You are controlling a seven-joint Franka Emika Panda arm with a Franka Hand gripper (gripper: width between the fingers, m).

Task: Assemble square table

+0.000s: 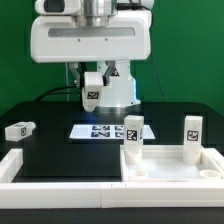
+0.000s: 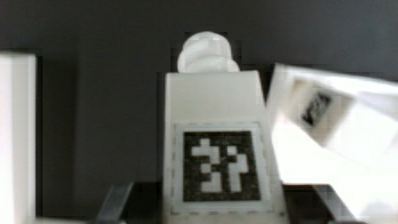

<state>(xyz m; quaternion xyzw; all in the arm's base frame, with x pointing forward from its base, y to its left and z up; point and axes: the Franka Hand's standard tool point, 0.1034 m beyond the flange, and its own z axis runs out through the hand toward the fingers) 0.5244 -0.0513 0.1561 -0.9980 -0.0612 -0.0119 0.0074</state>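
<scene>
My gripper (image 1: 93,82) is shut on a short white leg (image 1: 92,94) with a black-and-white tag and holds it in the air above the middle of the table. In the wrist view the leg (image 2: 214,130) stands between my dark fingers (image 2: 128,203), with its round tip pointing away. The white square top (image 1: 205,160) lies at the front on the exterior view's right. Two legs (image 1: 132,134) (image 1: 191,134) stand upright on it. Another leg (image 1: 18,129) lies on the black table at the exterior view's left.
The marker board (image 1: 88,131) lies flat mid-table, below the held leg. White L-shaped wall pieces (image 1: 12,166) run along the front and left. The robot's white base (image 1: 122,92) stands behind. A blurred white tagged surface (image 2: 338,105) shows beside the held leg.
</scene>
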